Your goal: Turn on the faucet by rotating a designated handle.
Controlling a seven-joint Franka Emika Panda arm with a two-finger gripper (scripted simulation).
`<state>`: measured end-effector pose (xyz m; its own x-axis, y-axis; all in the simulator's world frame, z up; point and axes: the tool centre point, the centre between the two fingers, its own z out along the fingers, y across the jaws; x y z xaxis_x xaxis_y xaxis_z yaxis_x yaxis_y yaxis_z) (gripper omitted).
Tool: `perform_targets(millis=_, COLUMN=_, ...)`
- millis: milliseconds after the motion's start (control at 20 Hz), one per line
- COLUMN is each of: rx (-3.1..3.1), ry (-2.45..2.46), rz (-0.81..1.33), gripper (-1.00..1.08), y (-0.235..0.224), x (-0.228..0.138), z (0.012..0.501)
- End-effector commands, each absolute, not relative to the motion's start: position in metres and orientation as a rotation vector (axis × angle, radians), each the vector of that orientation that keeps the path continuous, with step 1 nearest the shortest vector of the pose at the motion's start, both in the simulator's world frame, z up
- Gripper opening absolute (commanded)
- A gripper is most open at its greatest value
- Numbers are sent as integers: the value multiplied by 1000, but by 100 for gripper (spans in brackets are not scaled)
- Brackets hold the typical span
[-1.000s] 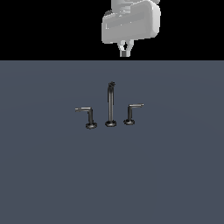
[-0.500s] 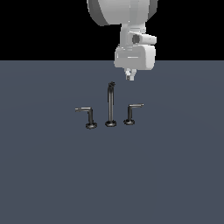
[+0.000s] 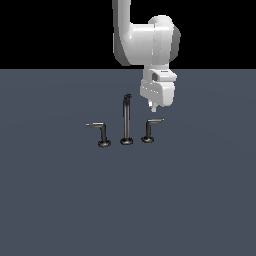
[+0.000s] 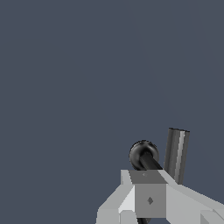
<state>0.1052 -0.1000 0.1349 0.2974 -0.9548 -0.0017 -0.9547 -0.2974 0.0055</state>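
Over the dark grey desk (image 3: 60,200), the white Panda arm (image 3: 145,42) is hanging down from the top of the exterior view, and its pincer (image 3: 154,107) is hovering just above the inner half of the designated handle's lever. That handle is standing on its round base at the exterior view's right end of the faucet (image 3: 126,127), with its short pale lever pointing toward the exterior view's right. The tall spout (image 3: 126,120) is rising upright in the middle of the set, just beside it. On the far side of the spout, the bigger handle (image 3: 100,134) is sitting on its own base, its longer lever reaching toward the exterior view's left. All three pieces are lined up in a row, near one another but apart.

Through the wrist view, the pincer's grey body (image 4: 148,199) is filling the lower part of the picture, with a dark round knob-like piece (image 4: 142,154) and a silvery-grey bar (image 4: 176,153) showing close beyond it. Nothing is touching the lever in the exterior view. Whether the jaws are wide or narrow cannot be told from either picture.
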Motion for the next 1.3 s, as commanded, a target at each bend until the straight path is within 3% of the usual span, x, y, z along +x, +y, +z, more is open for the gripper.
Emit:
perform_targets(millis=0, rx=2493, ry=-1909, rz=-3, gripper=-100, y=-104, x=109, z=121)
perform_targets(millis=650, rx=2441, ry=-1977, rz=-1, gripper=-100, y=-111, x=113, z=98)
perform_targets(millis=1250, rx=2440, ry=-1978, rz=-1, gripper=-100, y=-137, x=79, z=98)
